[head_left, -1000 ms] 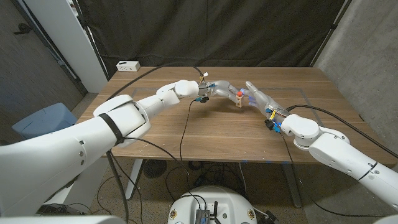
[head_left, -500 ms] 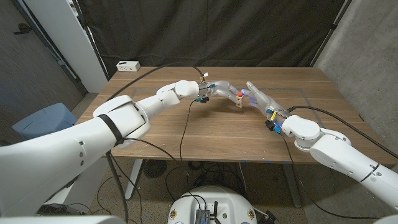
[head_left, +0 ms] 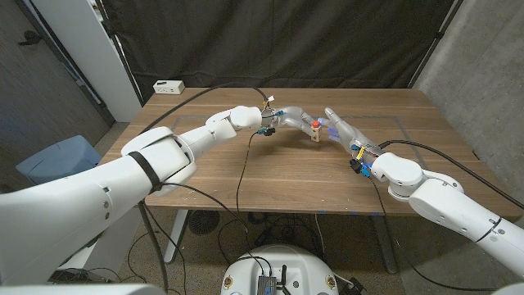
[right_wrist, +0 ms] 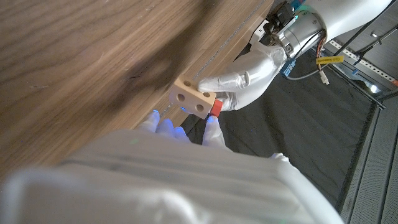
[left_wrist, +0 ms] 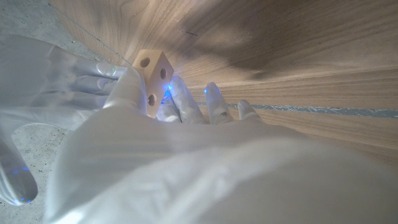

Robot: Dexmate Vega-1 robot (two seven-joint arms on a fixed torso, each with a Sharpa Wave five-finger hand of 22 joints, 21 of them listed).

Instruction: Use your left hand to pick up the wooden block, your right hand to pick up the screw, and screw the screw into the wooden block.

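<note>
Now | left hand fingers hold wooden block upright | right hand fingers open near red-headed screw atop.

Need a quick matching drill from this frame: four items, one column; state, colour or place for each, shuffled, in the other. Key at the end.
Things:
1. wooden block
2. screw
3. left hand
4. white power strip

Descriptions:
A. red head, sits on top of the block
B. lies at the table's far left corner
C. grips the block from the robot's left side
D. light wood, round holes in its faces, held up between the two hands

Pairs: 1-D, 2-A, 3-C, 4-B

The right hand meets the block from the other side, fingertips by the screw; it does not pinch the screw.
</note>
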